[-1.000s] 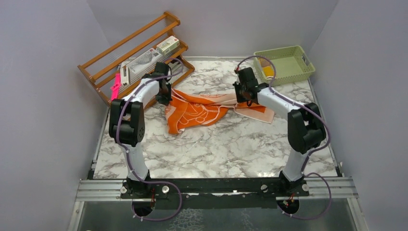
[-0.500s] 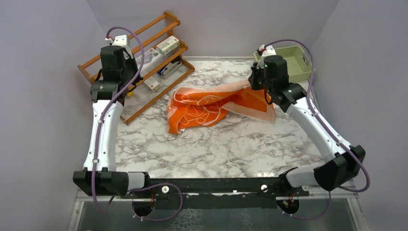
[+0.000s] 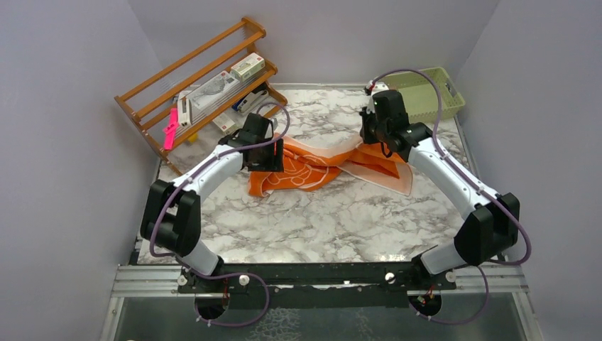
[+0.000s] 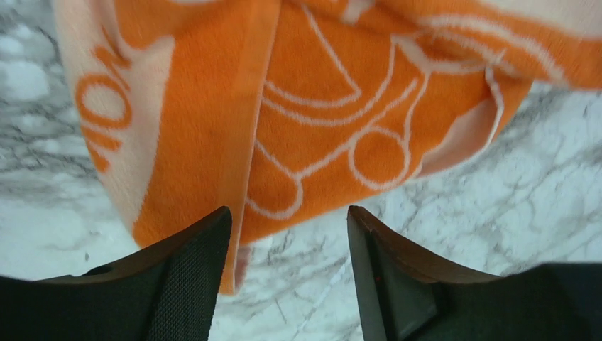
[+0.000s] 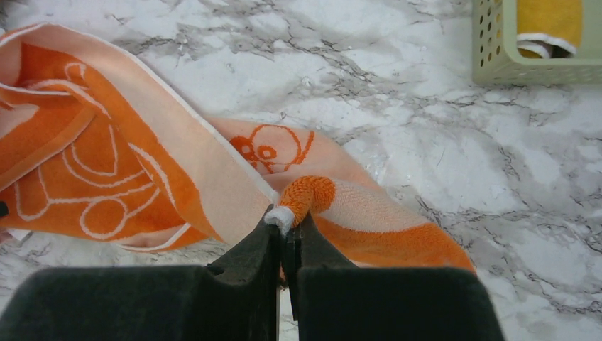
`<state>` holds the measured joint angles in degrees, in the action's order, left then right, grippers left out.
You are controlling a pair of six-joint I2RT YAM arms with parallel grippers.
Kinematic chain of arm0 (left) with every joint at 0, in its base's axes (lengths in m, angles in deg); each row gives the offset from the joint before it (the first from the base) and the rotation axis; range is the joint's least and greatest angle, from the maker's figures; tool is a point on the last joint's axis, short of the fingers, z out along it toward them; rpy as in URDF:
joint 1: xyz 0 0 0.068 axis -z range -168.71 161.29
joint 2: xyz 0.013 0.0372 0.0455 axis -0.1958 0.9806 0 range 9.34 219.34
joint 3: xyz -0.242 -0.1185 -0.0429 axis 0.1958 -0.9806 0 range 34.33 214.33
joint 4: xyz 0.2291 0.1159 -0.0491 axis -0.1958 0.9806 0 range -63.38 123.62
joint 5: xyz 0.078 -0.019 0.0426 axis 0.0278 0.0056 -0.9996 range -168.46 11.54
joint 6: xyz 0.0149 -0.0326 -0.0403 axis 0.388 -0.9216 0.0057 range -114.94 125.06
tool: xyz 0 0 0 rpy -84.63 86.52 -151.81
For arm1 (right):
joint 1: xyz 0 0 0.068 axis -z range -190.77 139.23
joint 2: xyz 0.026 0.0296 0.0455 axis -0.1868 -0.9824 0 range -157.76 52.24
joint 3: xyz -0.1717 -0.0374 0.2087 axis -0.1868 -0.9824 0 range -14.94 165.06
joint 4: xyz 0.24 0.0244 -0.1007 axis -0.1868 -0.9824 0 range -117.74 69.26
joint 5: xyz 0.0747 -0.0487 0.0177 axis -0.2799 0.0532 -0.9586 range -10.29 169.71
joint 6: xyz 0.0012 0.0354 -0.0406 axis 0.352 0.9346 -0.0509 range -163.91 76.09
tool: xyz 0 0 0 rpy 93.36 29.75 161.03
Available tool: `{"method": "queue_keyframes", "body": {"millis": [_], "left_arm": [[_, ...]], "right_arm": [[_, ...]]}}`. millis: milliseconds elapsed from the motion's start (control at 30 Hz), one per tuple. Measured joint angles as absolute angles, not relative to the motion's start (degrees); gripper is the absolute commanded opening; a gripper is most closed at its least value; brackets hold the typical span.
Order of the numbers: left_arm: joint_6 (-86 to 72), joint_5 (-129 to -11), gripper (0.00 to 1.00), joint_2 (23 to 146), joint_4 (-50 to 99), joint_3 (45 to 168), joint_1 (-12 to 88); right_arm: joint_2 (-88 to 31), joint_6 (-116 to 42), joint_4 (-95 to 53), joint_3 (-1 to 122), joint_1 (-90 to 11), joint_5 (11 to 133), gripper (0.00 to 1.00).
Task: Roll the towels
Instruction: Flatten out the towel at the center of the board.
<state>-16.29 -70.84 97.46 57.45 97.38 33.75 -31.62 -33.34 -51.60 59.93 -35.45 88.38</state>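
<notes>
right fingers [image 5: 266, 259]: pinching orange towel [image 5: 106, 167] | left fingers [image 4: 190, 278]: apart, near towel

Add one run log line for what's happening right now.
left fingers: open, empty, over orange towel | right fingers: shut on orange towel's edge | yellow towel: in green basket | orange towel: rumpled, unrolled
</notes>
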Motion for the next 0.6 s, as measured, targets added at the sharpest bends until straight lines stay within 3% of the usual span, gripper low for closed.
{"method": "queue_keyframes", "body": {"millis": [167,400,600], "left_arm": [[-16.92,-75.84,0.63,103.75,53.03,103.94,34.06],[-15.8,-81.61,0.49,114.35,48.0,110.3,35.35],[-13.86,-85.46,0.48,122.57,48.07,112.57,36.31]], "right_arm": [[-35.02,-33.89,-51.55,60.04,-35.45,87.85,0.01],[-37.47,-34.59,-51.18,60.45,-35.45,87.33,0.01],[-37.76,-34.79,-50.79,60.56,-35.45,87.06,0.01]]}}
